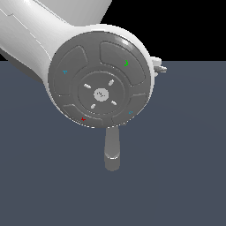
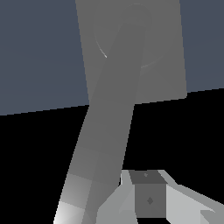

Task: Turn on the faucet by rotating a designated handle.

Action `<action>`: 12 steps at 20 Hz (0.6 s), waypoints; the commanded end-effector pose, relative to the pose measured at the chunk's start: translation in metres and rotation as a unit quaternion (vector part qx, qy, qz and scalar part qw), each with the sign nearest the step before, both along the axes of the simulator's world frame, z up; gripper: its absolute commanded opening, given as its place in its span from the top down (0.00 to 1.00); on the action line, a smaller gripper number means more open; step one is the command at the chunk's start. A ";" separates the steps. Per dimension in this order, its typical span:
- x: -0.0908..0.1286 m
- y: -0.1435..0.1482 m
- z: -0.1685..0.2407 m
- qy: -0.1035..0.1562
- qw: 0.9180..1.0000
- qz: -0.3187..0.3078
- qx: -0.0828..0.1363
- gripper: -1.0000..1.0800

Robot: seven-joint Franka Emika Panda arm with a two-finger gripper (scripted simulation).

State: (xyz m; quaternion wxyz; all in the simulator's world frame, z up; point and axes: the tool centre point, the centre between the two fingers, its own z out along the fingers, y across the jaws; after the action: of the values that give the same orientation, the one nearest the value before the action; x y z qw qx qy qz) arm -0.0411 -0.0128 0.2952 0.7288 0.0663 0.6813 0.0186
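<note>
Below the glossy white robot arm [image 1: 39, 35] in the exterior view, only the dull grey rounded spout tube [image 1: 112, 148] of the dull grey faucet [image 2: 131, 48] is seen. Its thin lever handle cannot be picked out in either view. One pale finger [image 2: 148, 199] is seen beside the spout; finger opening cannot be told, so the lever should be located before any push.

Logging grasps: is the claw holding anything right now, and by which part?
Cannot be told: one pale claw finger sits beside the dull grey faucet tube, contact unclear.
</note>
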 end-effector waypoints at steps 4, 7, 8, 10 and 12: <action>0.002 -0.005 -0.005 0.007 1.000 0.018 -0.006 1.00; 0.003 -0.013 -0.006 0.011 1.000 0.020 -0.012 1.00; 0.004 -0.016 -0.007 0.012 1.000 0.021 -0.014 1.00; 0.004 -0.021 -0.008 0.015 0.999 0.023 -0.019 1.00; 0.005 -0.027 -0.008 0.017 0.999 0.024 -0.023 1.00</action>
State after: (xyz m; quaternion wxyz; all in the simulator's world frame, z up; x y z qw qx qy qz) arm -0.0425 -0.0397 0.2889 0.7361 0.0694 0.6728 0.0252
